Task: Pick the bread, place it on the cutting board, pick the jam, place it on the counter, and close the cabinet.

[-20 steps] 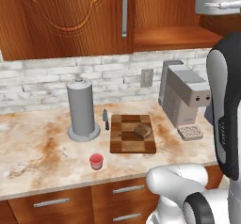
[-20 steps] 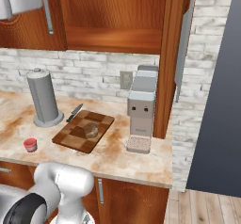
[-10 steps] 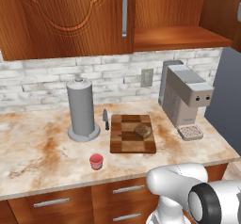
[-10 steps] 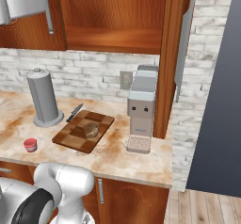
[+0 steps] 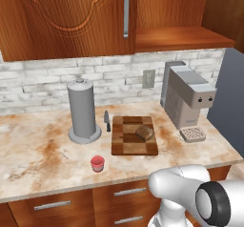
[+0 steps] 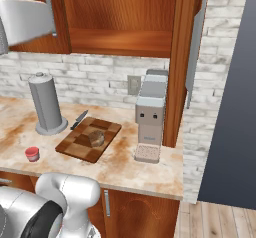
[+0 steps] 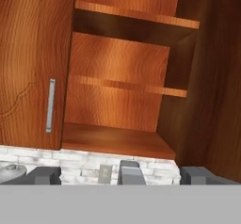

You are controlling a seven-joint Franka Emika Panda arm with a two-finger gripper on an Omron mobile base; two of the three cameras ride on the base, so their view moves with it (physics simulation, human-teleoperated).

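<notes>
The bread lies on the checkered cutting board. The red jam stands on the blotchy counter, left of the board. The cabinet has its left door shut and its right door swung out, baring bare shelves. My gripper hangs high in front of the open compartment, open, with nothing between its fingertips. Part of my white arm shows at the upper left.
A grey paper towel holder and a knife sit left of the board. A grey coffee machine stands to its right, under the open compartment. The counter ends just past it at a brick side wall.
My forearm and hand have swung out of the left base view, where they stood at the right edge a second ago. Bread, jam and board have not moved. The gripper stays open.
</notes>
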